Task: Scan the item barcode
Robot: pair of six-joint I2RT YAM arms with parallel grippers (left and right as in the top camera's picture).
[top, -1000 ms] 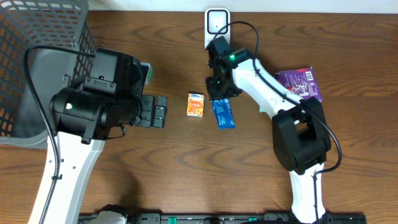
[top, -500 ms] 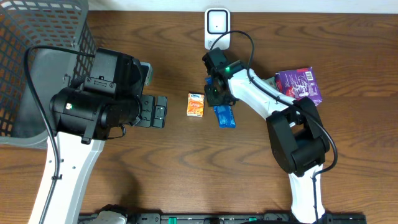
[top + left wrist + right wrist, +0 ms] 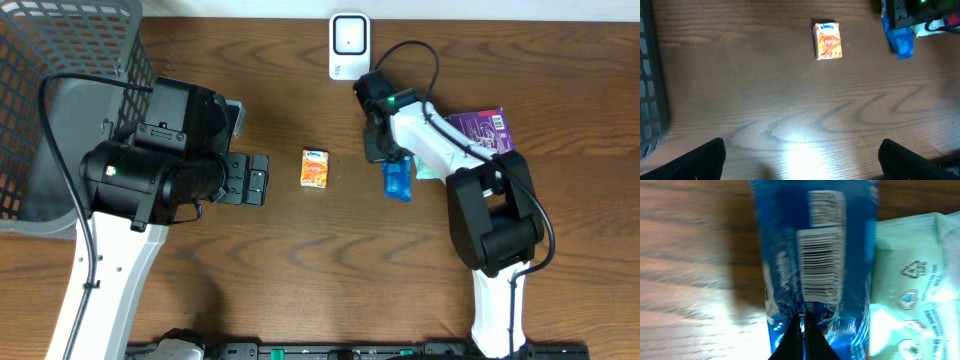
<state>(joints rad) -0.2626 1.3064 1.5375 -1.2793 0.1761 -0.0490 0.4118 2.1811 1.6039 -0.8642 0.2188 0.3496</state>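
Pinching the blue packet (image 3: 815, 255) endwise is the right tool (image 3: 801, 322).

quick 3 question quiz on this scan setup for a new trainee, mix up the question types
1. True or false: the right gripper is shut on the blue packet.
2. In the right wrist view, the barcode on the blue packet is: A) in plain view, facing the camera; B) turned down against the table; C) covered by the fingers.
3. Fill in: the left gripper is ____ and holds nothing.

Key: 1 true; 2 A; 3 open.
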